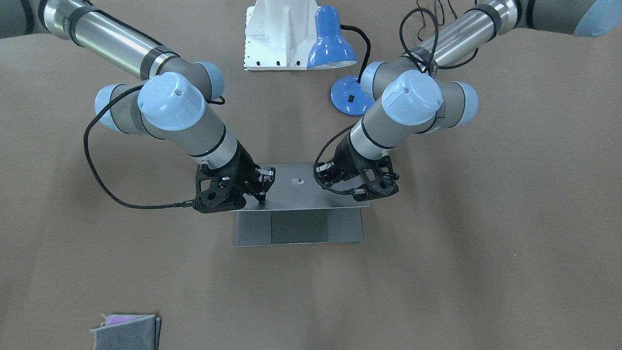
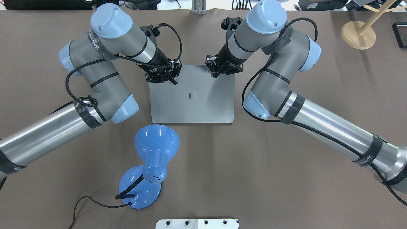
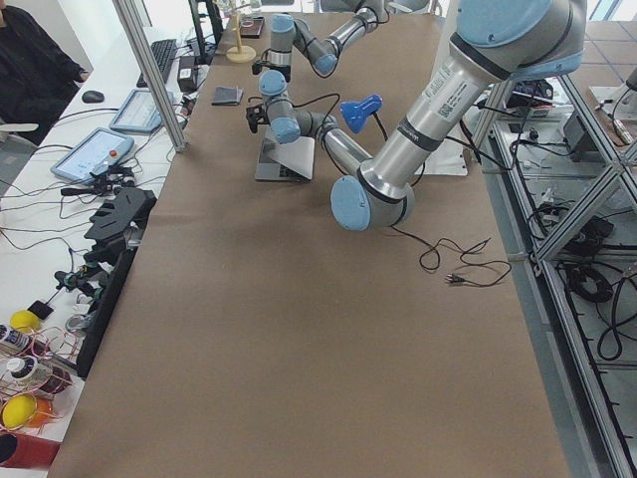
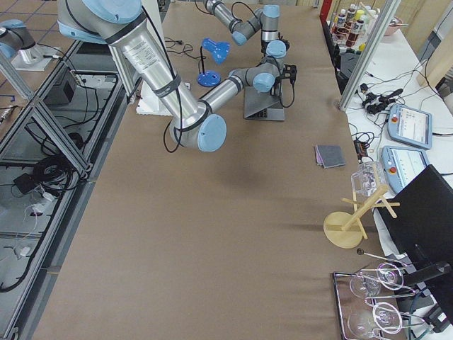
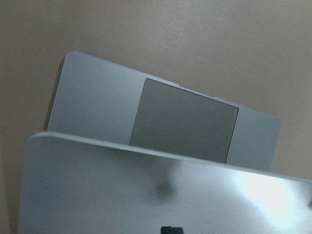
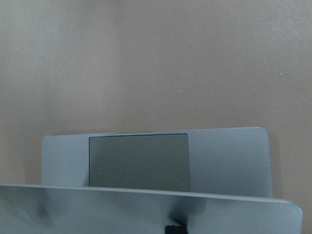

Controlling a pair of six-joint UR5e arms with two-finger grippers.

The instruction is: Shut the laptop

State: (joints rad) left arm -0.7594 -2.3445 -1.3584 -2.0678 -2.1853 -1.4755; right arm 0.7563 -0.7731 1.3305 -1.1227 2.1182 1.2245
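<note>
Surface: a brown table (image 2: 286, 178), matte, running wide on both sides of me.
Laptop: the laptop (image 2: 194, 105) lies in the middle of the table, hinge side near me and front edge far. Its lid is tilted partway down, so only the palm rest and trackpad (image 1: 300, 226) show past the lid's edge.
Left gripper: my left gripper (image 2: 173, 80) has its fingers drawn together, tip on the lid near its far edge, left of the logo, holding nothing.
Right gripper: my right gripper (image 2: 214, 73) also looks pinched narrow, tip on the lid near its far edge, right of the logo.
Near side: a blue lamp (image 2: 155, 149) stands just near-left of the laptop, its shade close to the hinge edge but apart from it. My white base plate (image 1: 277, 34) is behind it.
Far side: a folded grey cloth (image 1: 129, 330) lies far right, well apart from the laptop. A wooden stand (image 2: 357, 35) sits further right.
Room: benches with tablets and cables run beyond the far edge.
Open room: bare brown surface lies left, right and far of the laptop.
</note>
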